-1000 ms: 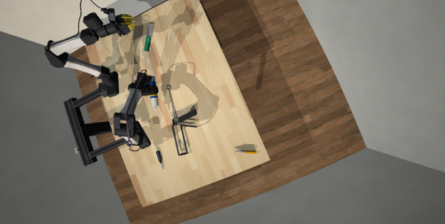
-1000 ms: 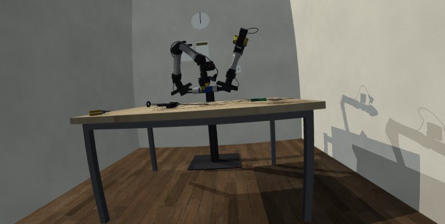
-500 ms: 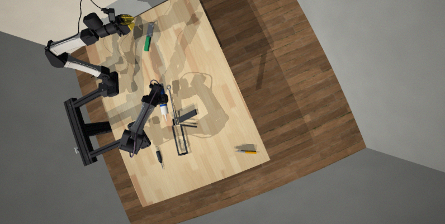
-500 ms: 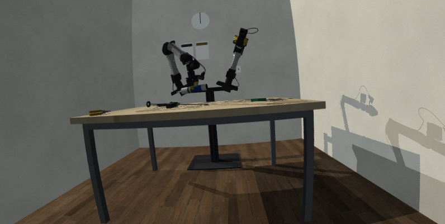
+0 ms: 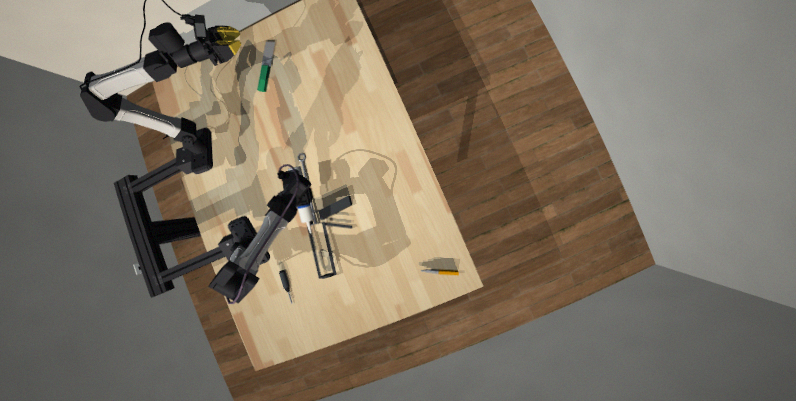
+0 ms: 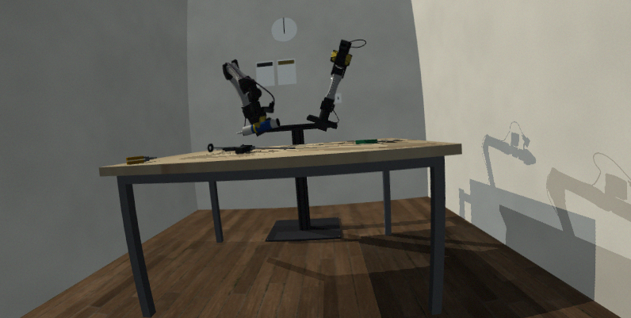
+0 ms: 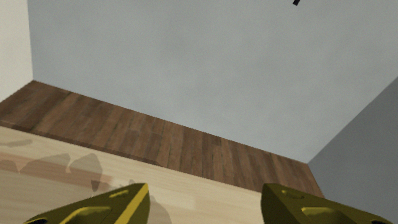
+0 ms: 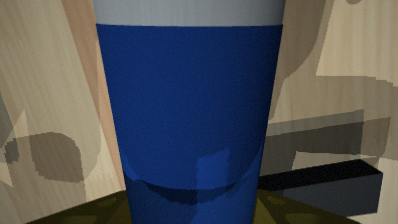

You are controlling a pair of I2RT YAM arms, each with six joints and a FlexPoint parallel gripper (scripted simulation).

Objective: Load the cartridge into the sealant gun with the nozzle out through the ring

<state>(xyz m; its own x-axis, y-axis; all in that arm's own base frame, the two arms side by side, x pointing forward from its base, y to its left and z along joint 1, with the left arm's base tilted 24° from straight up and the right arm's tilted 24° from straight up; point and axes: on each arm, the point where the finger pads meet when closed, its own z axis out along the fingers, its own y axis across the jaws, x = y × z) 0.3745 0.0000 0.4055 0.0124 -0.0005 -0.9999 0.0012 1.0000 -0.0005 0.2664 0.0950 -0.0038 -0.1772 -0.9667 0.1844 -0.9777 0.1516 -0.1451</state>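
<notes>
The sealant gun lies on the table, its open frame and front ring toward the bottom of the top view. Its handle sticks out to the right there, and the plunger rod's end loop is at the top. My right gripper is shut on the blue and white cartridge. It holds the cartridge above the gun's rear part, nozzle tilted down toward the front-ring end. The thumb plate is hidden. My left gripper is open, empty and raised.
A green-handled scraper lies near the left arm. A black-handled tool lies beside the gun's frame. An orange-handled tool lies near a far table corner. The right arm covers part of the gun from above.
</notes>
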